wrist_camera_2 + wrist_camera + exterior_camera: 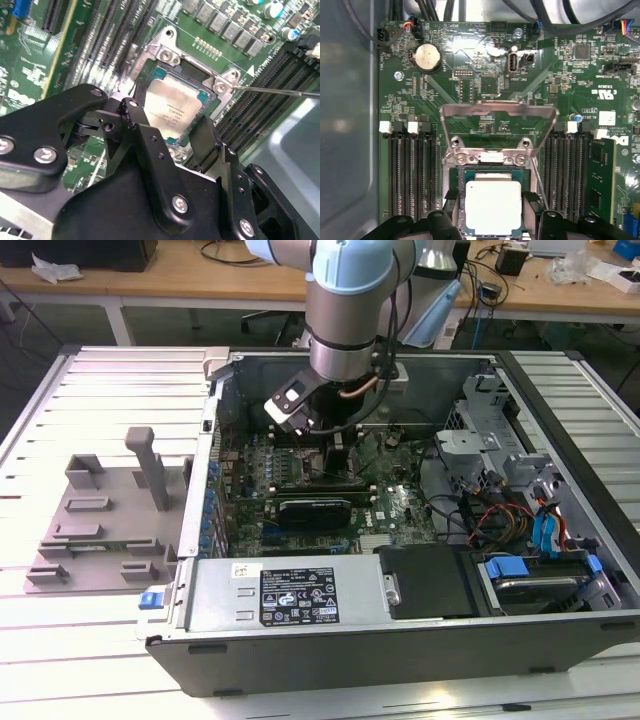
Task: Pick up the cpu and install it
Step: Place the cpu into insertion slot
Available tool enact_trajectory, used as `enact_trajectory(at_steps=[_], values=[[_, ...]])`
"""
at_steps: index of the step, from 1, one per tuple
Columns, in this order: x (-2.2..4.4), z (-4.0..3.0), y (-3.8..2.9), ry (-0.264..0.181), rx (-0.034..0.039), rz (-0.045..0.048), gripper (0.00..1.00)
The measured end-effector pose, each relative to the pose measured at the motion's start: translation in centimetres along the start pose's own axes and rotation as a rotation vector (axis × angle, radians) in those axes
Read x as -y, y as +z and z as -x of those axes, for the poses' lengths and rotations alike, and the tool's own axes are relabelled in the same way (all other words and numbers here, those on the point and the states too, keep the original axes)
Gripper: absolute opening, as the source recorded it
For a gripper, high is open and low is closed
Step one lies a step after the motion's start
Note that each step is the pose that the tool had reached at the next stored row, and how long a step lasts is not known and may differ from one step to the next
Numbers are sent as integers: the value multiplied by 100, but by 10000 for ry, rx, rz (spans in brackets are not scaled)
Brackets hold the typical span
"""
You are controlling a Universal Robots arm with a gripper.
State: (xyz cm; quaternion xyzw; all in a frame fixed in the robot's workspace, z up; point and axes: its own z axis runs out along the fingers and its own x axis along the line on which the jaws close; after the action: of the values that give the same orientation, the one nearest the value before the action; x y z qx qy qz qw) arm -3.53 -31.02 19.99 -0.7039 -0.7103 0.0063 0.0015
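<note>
— What's the setting?
— A workshop with wooden benches (180, 280) at the back and a slatted metal table (60, 640) in front. An open computer case (400, 640) lies on the table, and the arm reaches down into it.

— What are the fingers doing?
— The gripper (492, 200) is spread. One black finger (135, 117) stands on each side of the cpu (492, 207), and in the first wrist view a thin dark gap shows between each fingertip and the chip's edge.

— And the chip itself?
— It lies flat in the socket (455, 175), right between the fingers, with its shiny metal top facing up. It is close to square, so I can pick out no long axis. Its edges run parallel with the socket walls and the memory slots.

— What's just past the fingertips?
— The socket's metal load plate (497, 117) is tilted up on its hinge. A thin lever rod (275, 91) juts out from the socket corner.

— Farther out?
— Memory slots (412, 175) flank the socket on both finger sides, and a coin battery (427, 56) sits beyond the plate. In the exterior view, a grey holder tray (100, 520) rests on the table outside the case, at the exterior view's left, well apart from the gripper.
</note>
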Motion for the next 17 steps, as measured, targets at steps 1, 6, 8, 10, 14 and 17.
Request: enact_trajectory(at_steps=[1, 6, 8, 10, 14, 17], values=[[0, -9, 0, -2, 2, 0, 62], [-1, -13, -15, -3, 1, 0, 62], [0, -12, -81, -3, 32, 0, 62], [0, -12, -81, -3, 30, 3, 62], [0, -12, -103, -2, 32, 1, 60], [1, -12, -104, -3, 34, 0, 47]])
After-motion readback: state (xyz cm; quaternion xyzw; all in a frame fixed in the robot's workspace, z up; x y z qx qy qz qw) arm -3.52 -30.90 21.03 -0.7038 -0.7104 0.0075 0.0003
